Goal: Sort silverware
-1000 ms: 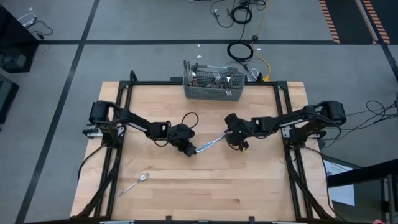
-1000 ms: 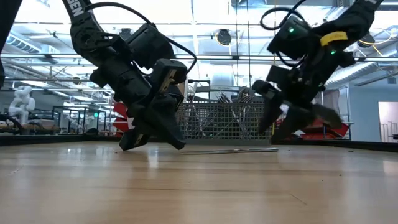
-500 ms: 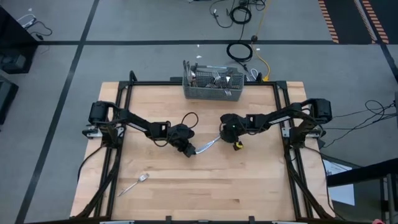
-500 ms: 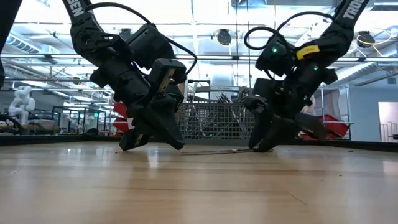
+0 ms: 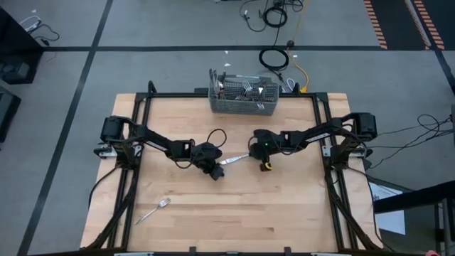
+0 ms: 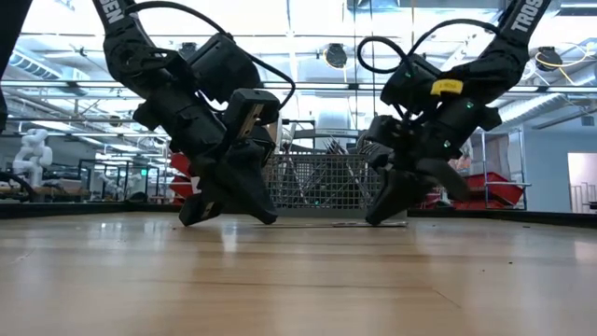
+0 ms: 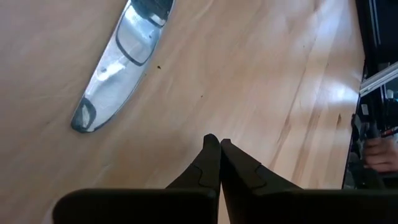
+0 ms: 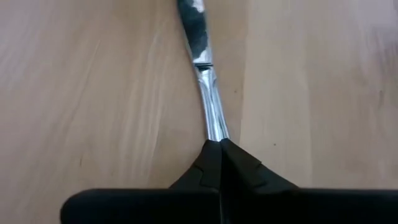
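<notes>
Wooden surface [image 5: 284, 206] carries a grey mesh basket [image 5: 244, 99] of cutlery at its far edge and a lone fork [image 5: 154, 210] near the front left. At mid-table the right pincer [image 5: 250, 153], wide apart a second ago, has clamped onto the handle of a knife [image 5: 233, 159]. The left pincer [image 5: 217, 173], fingers pressed together and empty, has let go of the knife's blade end and sits just beside it.

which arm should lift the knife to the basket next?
Right. The right gripper is shut on the knife at its handle end. The left gripper is shut on nothing, with the blade lying apart from it. The right arm is also nearer the basket.
</notes>
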You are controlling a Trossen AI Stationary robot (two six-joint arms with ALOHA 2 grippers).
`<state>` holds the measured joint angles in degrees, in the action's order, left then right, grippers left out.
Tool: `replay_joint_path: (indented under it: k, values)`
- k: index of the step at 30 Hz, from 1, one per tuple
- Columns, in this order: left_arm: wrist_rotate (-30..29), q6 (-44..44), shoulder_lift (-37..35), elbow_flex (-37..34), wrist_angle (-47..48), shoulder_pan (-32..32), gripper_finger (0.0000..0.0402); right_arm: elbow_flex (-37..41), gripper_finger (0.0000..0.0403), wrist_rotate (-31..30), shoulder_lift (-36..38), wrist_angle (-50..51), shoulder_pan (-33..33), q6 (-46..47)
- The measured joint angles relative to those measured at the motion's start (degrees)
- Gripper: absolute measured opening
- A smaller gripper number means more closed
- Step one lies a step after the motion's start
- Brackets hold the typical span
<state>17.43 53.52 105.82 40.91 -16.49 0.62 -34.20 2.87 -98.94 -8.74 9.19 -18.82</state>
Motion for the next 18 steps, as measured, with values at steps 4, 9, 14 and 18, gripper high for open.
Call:
replay_joint_path:
  k: [4,9,14,18]
  values:
    - [-0.2,-0.1,-0.7,-0.2,0.4,-0.1,0.0014,0.1,0.0005,0.7,0.5,-0.4,0.1,7.6]
    - [-7.6,0.0,-3.2,-0.5,1.6,-0.2,0.0008,0.5,0.0004,2.2,1.0,-2.2,0.2,14.4]
    - [-17.9,-4.9,-9.1,-0.6,1.8,0.6,0.0007,0.5,0.0002,2.8,0.8,-2.2,0.6,20.9]
    - [-27.4,-11.6,-13.1,-0.5,3.2,1.0,0.0007,0.5,0.0001,2.7,0.8,-2.3,0.6,23.7]
